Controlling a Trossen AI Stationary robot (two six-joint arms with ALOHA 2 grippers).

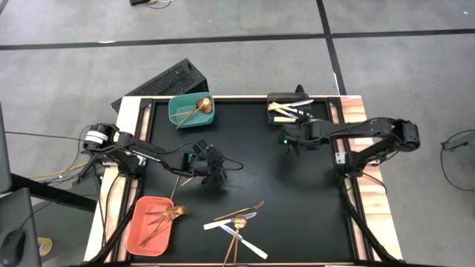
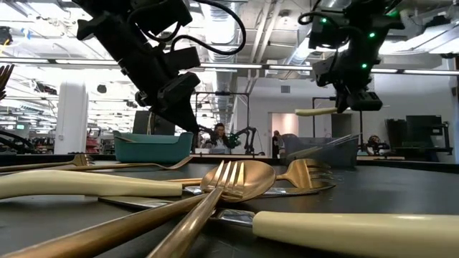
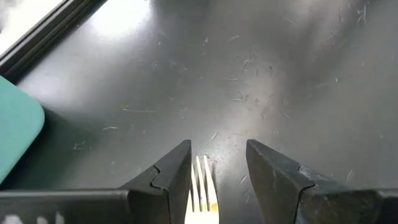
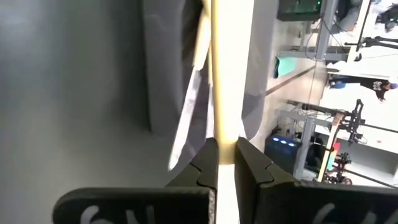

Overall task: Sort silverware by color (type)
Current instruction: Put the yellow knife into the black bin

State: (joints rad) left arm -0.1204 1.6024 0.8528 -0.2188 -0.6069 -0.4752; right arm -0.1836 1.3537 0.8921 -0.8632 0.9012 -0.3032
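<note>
Silverware is spread over five places on the black table [image 1: 297, 193], with one more piece carried by the right arm. A loose pile [image 1: 237, 222] lies at the near edge between the two arms: in the high view two gold pieces and about three white-handled knives are counted, crossed over one another; the exact number cannot be told. In the low view the same pile fills the foreground, with a gold spoon [image 2: 247, 179] overlapped by a gold fork [image 2: 215, 197] and cream handles lying across.

One gold spoon [image 1: 194, 110] is seen leaning in the teal bin [image 1: 178, 111] at the far left corner. Two or three gold pieces are seen in the salmon bin [image 1: 141, 233] at the near left corner. Roughly four white-handled knives [image 1: 291, 110] are held in the black bin [image 1: 278, 96] at the far right.

One gold fork [image 3: 203, 186] lies on the table beneath the open, empty jaws of the left gripper [image 1: 200, 165], tines pointing forward, between the teal and salmon bins. One white-handled knife [image 4: 224, 93] is clamped in the narrow jaws of the right gripper [image 1: 291, 141], raised off the table just in front of the black bin; its pale handle [image 2: 315, 112] is seen sticking out sideways in the low view.

At least three people are visible in the room beyond.
</note>
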